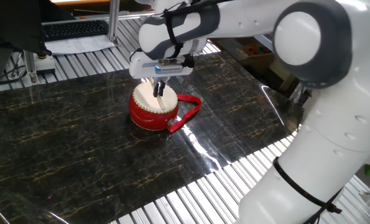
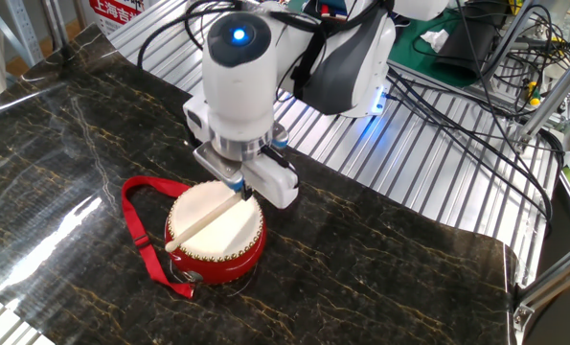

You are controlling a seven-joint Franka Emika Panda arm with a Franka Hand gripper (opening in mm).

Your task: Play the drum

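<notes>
My gripper [image 2: 239, 189] seems closed on one end of a stick [image 2: 203, 220], angled down below my fingers so it lies across the drum [image 2: 216, 235] skin to strike it

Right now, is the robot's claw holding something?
Gripper: closed on the thin wooden stick, which lies across the drum skin.
</notes>
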